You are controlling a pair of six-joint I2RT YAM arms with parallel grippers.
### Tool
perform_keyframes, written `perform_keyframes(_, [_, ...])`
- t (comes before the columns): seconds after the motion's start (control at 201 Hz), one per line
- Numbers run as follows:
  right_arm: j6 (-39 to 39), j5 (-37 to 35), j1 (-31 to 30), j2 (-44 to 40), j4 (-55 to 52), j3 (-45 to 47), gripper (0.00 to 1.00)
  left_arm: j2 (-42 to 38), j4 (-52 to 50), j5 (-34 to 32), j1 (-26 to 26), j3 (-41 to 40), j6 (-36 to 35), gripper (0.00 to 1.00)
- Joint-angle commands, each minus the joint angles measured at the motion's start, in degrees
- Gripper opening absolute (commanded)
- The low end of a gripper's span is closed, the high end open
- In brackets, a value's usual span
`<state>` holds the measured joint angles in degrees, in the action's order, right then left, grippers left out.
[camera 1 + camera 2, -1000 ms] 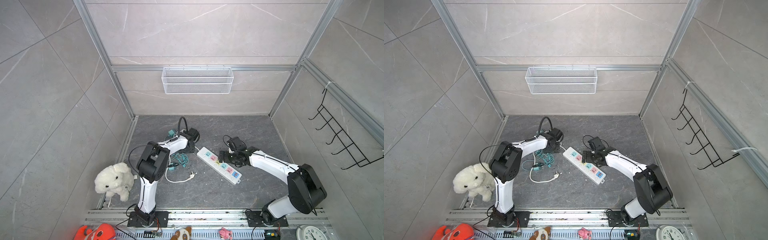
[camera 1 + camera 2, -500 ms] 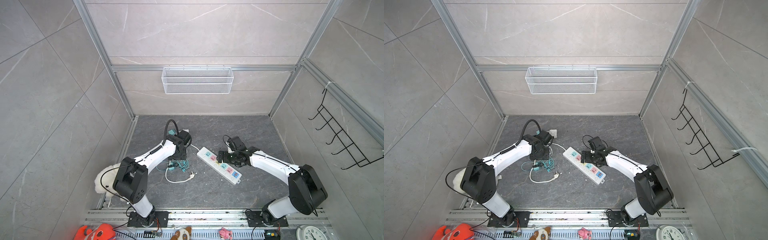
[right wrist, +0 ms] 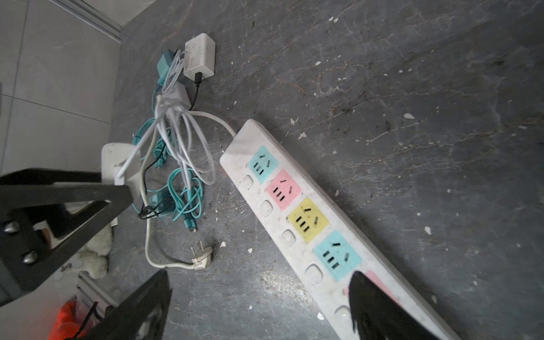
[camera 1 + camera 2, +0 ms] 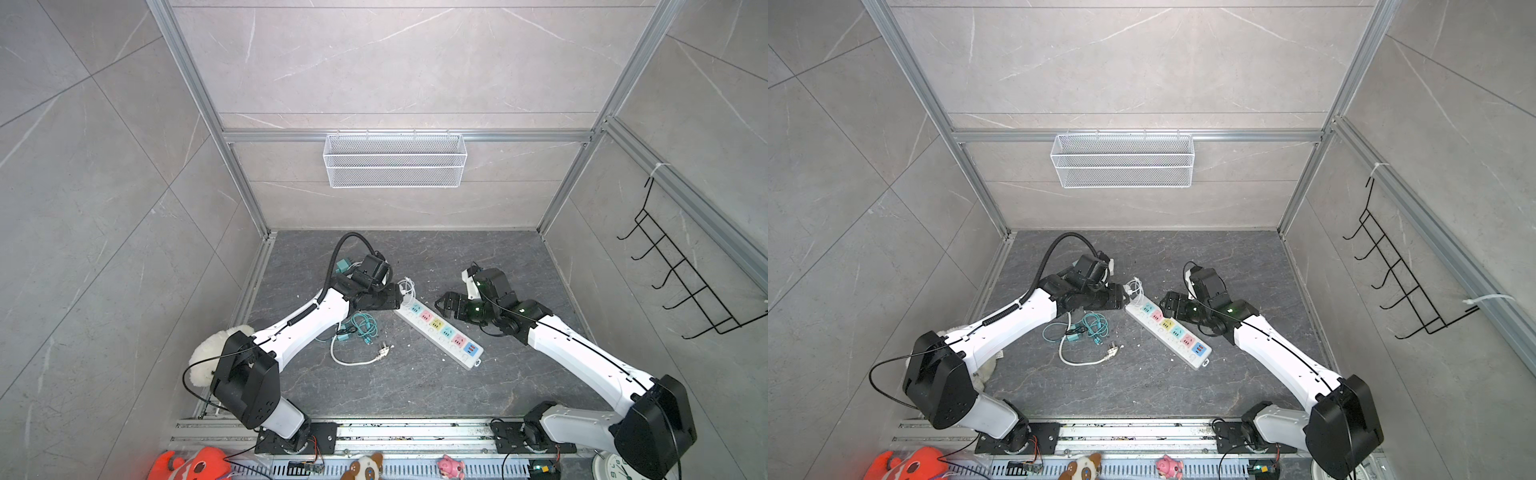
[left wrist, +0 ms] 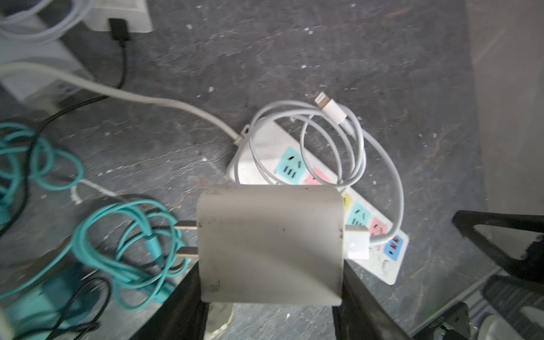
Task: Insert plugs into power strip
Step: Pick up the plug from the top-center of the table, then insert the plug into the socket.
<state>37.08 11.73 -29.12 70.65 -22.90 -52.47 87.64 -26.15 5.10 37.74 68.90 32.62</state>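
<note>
Left tool (image 5: 269, 275) swung its clamped white plug (image 5: 269, 241) (cable trailing) beside the power strip (image 4: 438, 330); right tool (image 3: 259, 276) gapes.

We have swung our left jaws rightward to the upper-left end of the power strip (image 4: 440, 336), bringing a white plug (image 5: 270, 244) and its cable (image 5: 347, 141).

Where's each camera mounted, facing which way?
Top views: high over the base rail, looking down at the floor; left arm, right arm whole, power strip between them.
Left wrist: behind the left gripper, facing down at the strip; its fingers clamp a white adapter.
Right wrist: behind the open right gripper, facing down along the sockets; both fingertips show.
Shared: each wrist view shows the strip and the other arm's gripper.
</note>
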Motion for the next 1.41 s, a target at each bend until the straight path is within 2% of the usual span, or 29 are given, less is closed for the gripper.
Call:
perform_keyframes(0.0, [4.0, 4.4, 0.0, -0.8, 1.5, 1.5, 0.91, 0.1, 12.3, 3.7, 0.4, -2.3, 1.4, 0.22])
perform_keyframes(0.209, [8.5, 9.5, -0.2, 1.1, 9.0, 2.5, 0.78, 2.6, 19.2, 5.7, 1.2, -3.9, 2.9, 0.22])
perform_keyframes(0.448, [8.9, 9.1, -1.4, 4.0, 11.0, 0.1, 0.61, 4.9, 23.6, 7.1, 2.2, -5.8, 3.5, 0.22])
perform_keyframes(0.667, [7.6, 7.2, -2.7, 8.0, 10.8, -3.5, 0.54, 5.2, 26.1, 6.7, 3.0, -7.2, 3.5, 0.22])
perform_keyframes(0.911, [5.9, 4.2, -2.7, 12.4, 9.0, -7.9, 0.53, 3.3, 26.5, 5.8, 3.5, -9.2, 3.4, 0.22])
perform_keyframes(1.408, [7.7, 1.0, -3.7, 15.6, 10.9, -8.9, 0.52, 1.7, 26.5, 4.7, 4.0, -10.3, 3.3, 0.21])
